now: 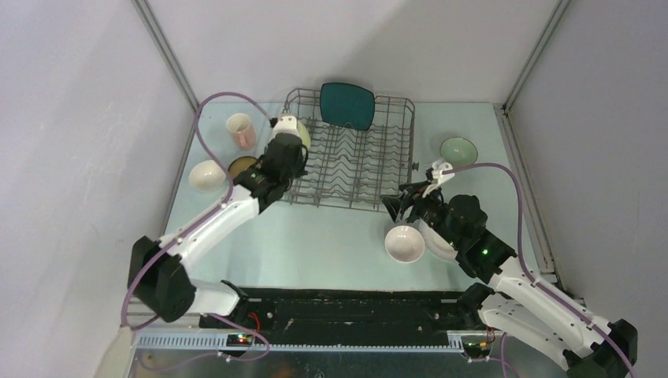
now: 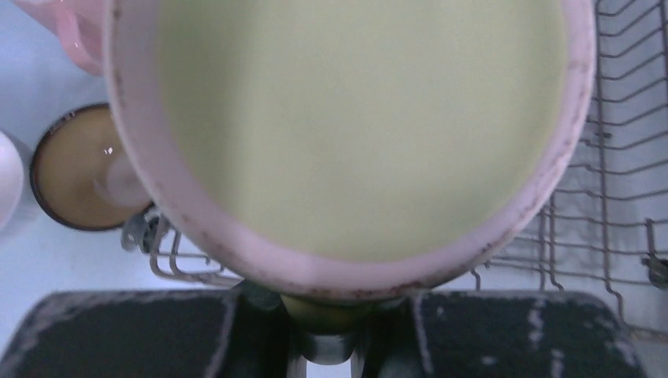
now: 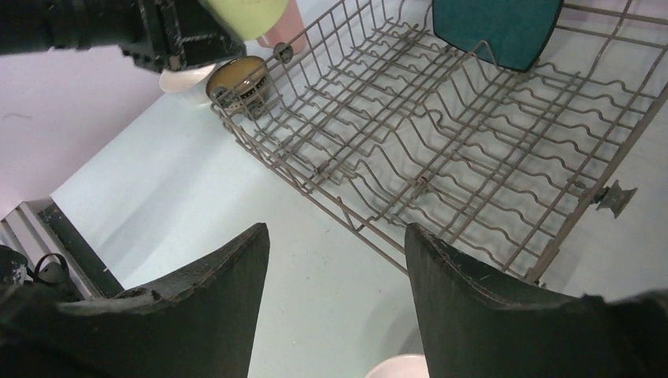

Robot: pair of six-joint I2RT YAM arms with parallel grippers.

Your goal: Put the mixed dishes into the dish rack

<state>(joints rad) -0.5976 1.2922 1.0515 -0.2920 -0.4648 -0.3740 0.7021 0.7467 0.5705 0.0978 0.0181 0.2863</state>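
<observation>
Yellow-green mug [image 1: 291, 130]: clamped in left gripper [image 1: 283, 151], held over the left edge of the dish rack [image 1: 354, 169]. Right gripper [image 3: 337, 236]: jaws stood apart, empty, by the rack's near right corner, with a white bowl [image 1: 405, 243] just nearside of it. Teal square plate [image 1: 346, 105]: upright at the rack's far side.

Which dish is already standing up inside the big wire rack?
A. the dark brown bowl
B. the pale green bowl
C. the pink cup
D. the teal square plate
D: the teal square plate stands on its edge between the tines at the far end of the dish rack.
</observation>
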